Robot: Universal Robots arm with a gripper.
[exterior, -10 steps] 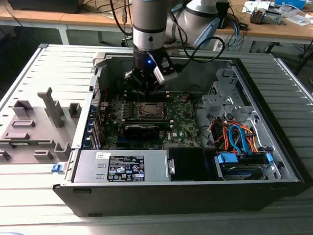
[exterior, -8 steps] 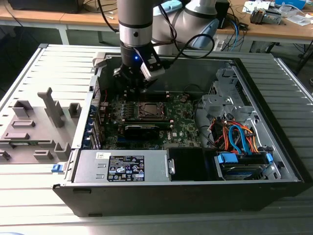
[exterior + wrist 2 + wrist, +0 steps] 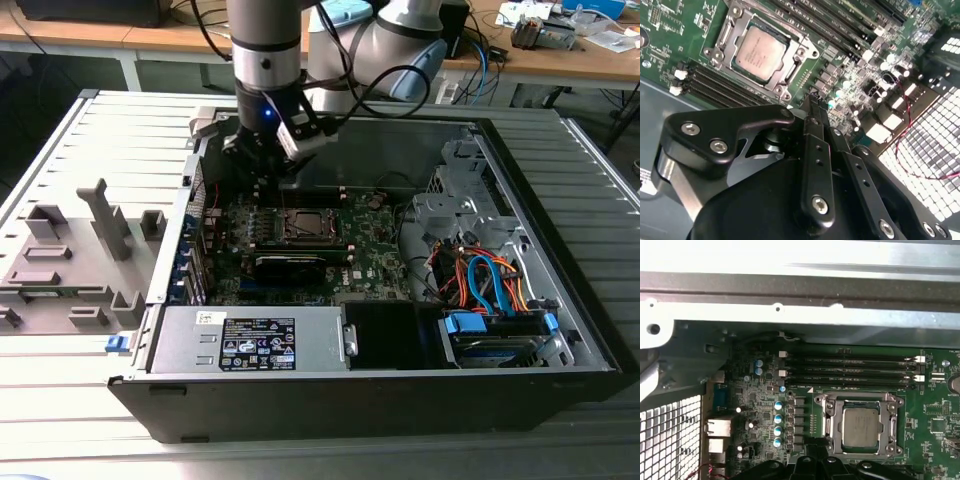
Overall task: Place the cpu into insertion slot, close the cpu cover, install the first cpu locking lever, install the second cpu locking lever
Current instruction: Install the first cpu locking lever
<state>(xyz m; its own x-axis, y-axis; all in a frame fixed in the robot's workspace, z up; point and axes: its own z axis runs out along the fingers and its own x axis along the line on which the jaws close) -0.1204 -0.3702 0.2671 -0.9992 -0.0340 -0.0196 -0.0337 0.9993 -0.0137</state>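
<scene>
The green motherboard [image 3: 765, 405] lay inside the open case [image 3: 560, 300]; beside its insertion slot [image 3: 860, 426], holding the cpu [image 3: 760, 52], the gripper [image 3: 815, 107] hovered, fingers pressed together, empty.

Silvery-tan cpu [image 3: 760, 51] lies flat in insertion slot [image 3: 827, 429]; cpu cover [image 3: 804, 50] frames it.

Black metal fingers [image 3: 826, 466] cut off at frame edge in first wrist view, overlapping silvery square socket frame's [image 3: 860, 401] near edge.
</scene>
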